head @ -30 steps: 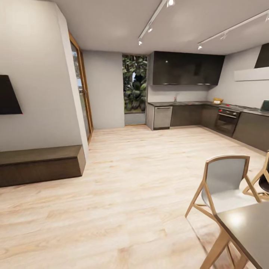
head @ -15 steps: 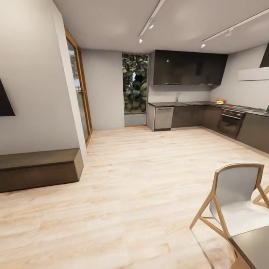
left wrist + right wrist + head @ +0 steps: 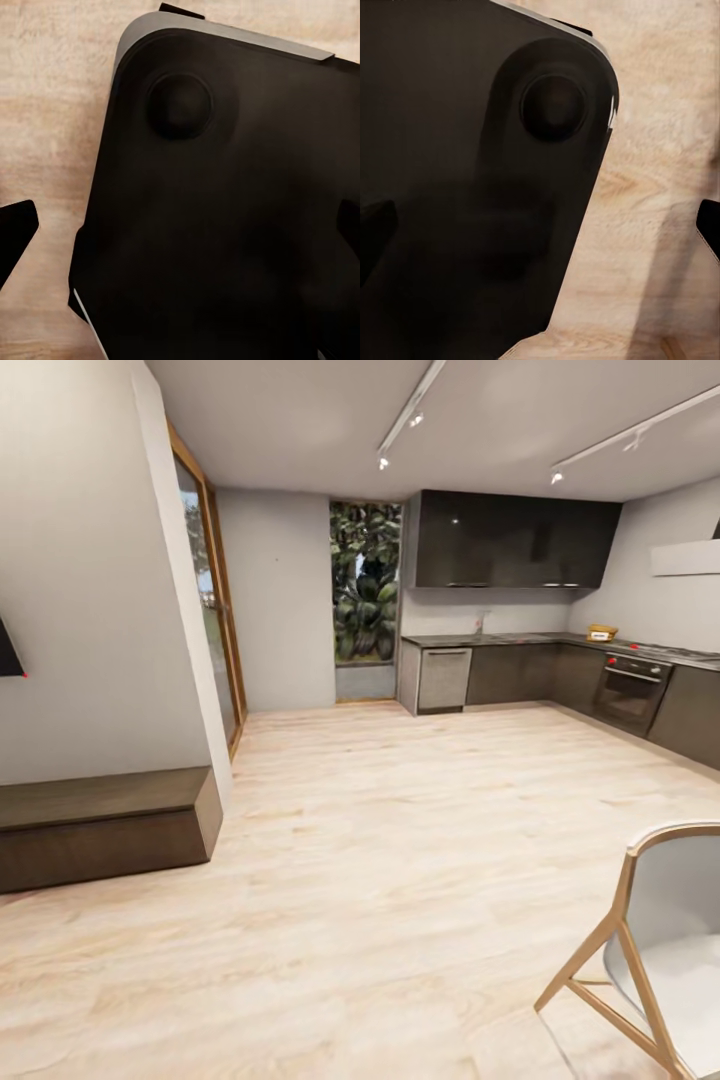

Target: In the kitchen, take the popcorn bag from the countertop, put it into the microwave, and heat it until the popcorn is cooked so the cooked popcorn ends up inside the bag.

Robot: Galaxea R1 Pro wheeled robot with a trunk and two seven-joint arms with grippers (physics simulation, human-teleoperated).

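Far across the room, the kitchen's grey countertop (image 3: 520, 639) runs over dark cabinets. A small tan-yellow thing with a white label, which looks like the popcorn bag (image 3: 601, 632), stands on it near the corner. The microwave is out of view. In the left wrist view my left gripper (image 3: 180, 232) is open, its dark fingertips (image 3: 15, 236) at the picture's edges over my black base (image 3: 225, 210). My right gripper (image 3: 540, 225) is open too, with nothing between its fingers (image 3: 709, 225), above the base and the wood floor (image 3: 660, 150).
A built-in steel oven (image 3: 630, 695) sits under the hob (image 3: 672, 652), with a flat range hood (image 3: 686, 558) above. A white chair with wooden legs (image 3: 660, 950) is close at my right. A low dark bench (image 3: 100, 825) lines the left wall. Light wood floor (image 3: 400, 820) stretches between.
The whole view has shifted as I travel: the chair slid right and down, the table and the mint-blue box at the far right left the picture. The kitchen looks slightly nearer.
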